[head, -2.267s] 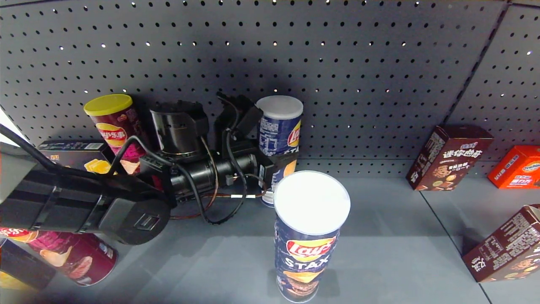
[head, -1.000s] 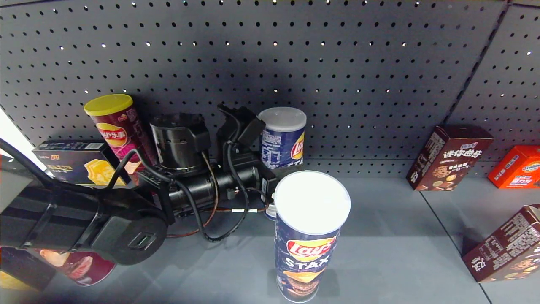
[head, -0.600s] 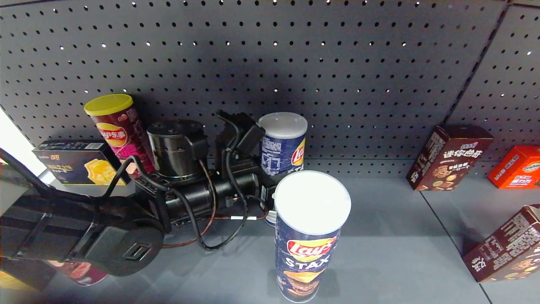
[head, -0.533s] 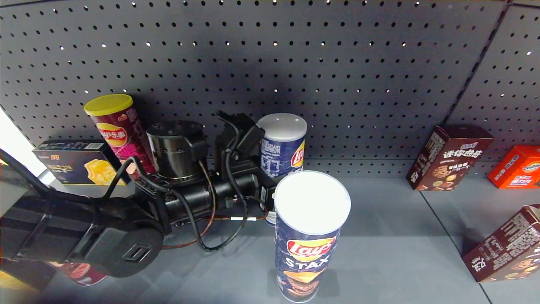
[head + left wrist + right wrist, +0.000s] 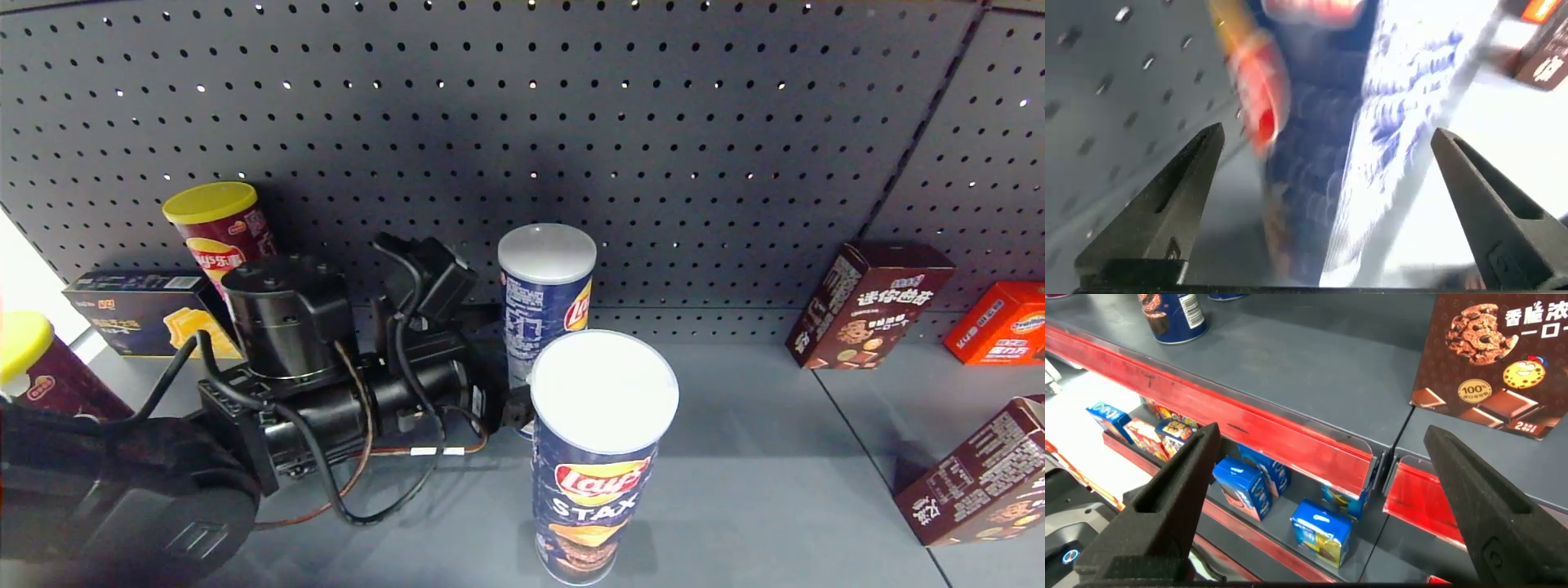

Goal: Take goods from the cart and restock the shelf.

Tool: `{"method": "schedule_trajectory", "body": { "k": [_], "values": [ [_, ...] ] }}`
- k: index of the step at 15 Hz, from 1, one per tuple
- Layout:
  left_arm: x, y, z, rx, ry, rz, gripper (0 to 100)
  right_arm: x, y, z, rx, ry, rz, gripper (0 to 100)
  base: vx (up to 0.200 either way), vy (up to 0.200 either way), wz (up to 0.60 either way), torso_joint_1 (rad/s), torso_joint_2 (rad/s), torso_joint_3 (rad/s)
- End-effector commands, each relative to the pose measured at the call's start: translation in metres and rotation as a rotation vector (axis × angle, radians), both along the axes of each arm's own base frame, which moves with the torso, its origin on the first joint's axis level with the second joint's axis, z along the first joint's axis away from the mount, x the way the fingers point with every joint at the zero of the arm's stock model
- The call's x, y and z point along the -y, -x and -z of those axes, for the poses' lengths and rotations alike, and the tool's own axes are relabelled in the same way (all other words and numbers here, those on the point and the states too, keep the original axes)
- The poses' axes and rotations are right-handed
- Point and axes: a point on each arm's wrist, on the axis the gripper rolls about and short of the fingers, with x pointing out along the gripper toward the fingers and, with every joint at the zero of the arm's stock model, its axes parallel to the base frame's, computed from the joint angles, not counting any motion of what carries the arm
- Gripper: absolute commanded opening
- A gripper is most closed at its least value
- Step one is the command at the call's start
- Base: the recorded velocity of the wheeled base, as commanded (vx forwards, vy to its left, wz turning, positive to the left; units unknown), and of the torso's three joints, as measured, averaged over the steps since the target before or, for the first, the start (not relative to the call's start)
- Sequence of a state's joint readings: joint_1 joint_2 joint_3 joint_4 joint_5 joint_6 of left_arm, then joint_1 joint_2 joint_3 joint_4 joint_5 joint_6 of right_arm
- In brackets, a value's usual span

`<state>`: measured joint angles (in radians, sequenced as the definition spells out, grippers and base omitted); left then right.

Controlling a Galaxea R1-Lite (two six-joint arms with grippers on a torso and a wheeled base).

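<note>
Grey shelf (image 5: 775,457), pegboard-backed: left gripper (image 5: 1327,135), jaws apart, faces the rear blue chip can (image 5: 543,302); right gripper (image 5: 1321,433) likewise spread.

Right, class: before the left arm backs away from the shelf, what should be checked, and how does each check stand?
1. Rear blue can upright on the shelf: ok.
2. Left gripper open: ok.
3. Its fingers clear of that can: cannot tell, blurred.
4. Front blue can clear of the arm's way out: cannot tell.
5. Rear yellow-lidded can upright beside the arm: ok.
6. Right gripper open, empty: ok.
</note>
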<state>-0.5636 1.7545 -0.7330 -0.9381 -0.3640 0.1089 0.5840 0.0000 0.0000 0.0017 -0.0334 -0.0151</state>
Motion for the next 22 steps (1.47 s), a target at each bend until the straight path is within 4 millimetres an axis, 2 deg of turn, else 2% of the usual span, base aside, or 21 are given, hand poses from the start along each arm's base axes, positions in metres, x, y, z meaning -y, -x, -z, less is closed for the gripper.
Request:
{"method": "schedule_trajectory", "body": {
  "k": [1,4,9,22],
  "values": [
    [-0.011,0.013,-0.005,0.009,0.003,-0.035,100,0.0,0.0,0.0,0.0,0.0,0.0,100,0.0,0.0,0.0,0.0,0.0,0.0],
    [-0.018,0.02,0.001,-0.008,-0.022,-0.145,100,0.0,0.0,0.0,0.0,0.0,0.0,100,0.0,0.0,0.0,0.0,0.0,0.0],
    [-0.017,0.017,0.0,0.007,-0.04,-0.24,100,0.0,0.0,0.0,0.0,0.0,0.0,100,0.0,0.0,0.0,0.0,0.0,0.0],
    [-0.032,0.007,0.005,0.01,-0.077,-0.36,100,0.0,0.0,0.0,0.0,0.0,0.0,100,0.0,0.0,0.0,0.0,0.0,0.0]
  ]
}}
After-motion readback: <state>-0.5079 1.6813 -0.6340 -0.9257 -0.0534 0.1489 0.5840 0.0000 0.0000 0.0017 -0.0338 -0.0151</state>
